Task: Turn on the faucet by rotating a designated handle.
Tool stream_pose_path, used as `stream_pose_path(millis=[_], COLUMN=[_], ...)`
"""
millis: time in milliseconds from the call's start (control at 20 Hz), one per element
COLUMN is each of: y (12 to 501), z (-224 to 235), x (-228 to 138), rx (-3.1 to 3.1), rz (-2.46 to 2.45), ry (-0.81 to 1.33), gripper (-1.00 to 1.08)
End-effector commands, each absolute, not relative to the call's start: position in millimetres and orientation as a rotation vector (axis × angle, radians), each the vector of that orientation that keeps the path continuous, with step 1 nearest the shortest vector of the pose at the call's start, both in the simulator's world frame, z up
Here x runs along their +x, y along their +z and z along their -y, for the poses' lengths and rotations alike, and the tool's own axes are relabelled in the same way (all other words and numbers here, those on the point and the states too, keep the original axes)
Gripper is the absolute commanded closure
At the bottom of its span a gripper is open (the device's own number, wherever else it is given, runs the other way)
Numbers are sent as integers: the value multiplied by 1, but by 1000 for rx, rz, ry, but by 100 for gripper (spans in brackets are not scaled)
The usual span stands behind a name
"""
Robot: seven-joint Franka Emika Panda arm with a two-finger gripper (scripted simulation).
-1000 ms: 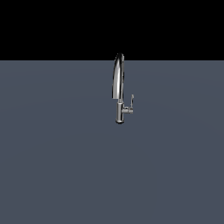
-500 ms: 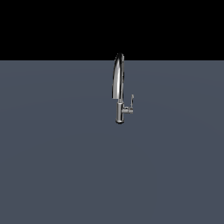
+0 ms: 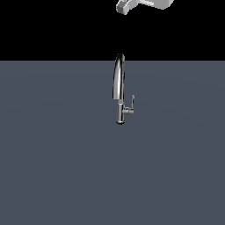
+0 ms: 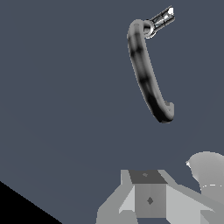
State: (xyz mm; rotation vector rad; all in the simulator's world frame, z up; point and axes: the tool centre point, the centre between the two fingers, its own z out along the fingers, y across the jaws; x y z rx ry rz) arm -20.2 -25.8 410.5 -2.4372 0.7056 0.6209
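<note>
- Flat slate-grey ground fills the lower part of the exterior view, with plain black above it.
- Standing upright on that ground near the middle is the faucet, a slim chrome piece with a straight stem and a high arched spout.
- The handle, a thin lever on a short horizontal stub, sticks out from the lower stem toward the exterior view's right; its lever points upward.
- At the top edge of the exterior view, a pale grey part of the arm shows, well above the faucet and apart from it.
- The wrist view looks down on the faucet: the spout appears as a dark curved tube, and the handle shows as a small bright stub beside the stem.
- The gripper appears only as grey blocks at the edge of the wrist view; its fingertips are in frame at the bottom, and they stand closed together.
- Nothing is seen held, and the gripper touches neither the faucet nor the handle.
</note>
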Motion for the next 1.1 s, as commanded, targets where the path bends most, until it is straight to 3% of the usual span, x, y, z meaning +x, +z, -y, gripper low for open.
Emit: stream_pose_path(millis=[0, 1050], y=[400, 266], z=[32, 85], x=[-7, 83], rx=[-2373, -1697], rz=[-747, -1086], ry=[657, 944], gripper=[108, 108])
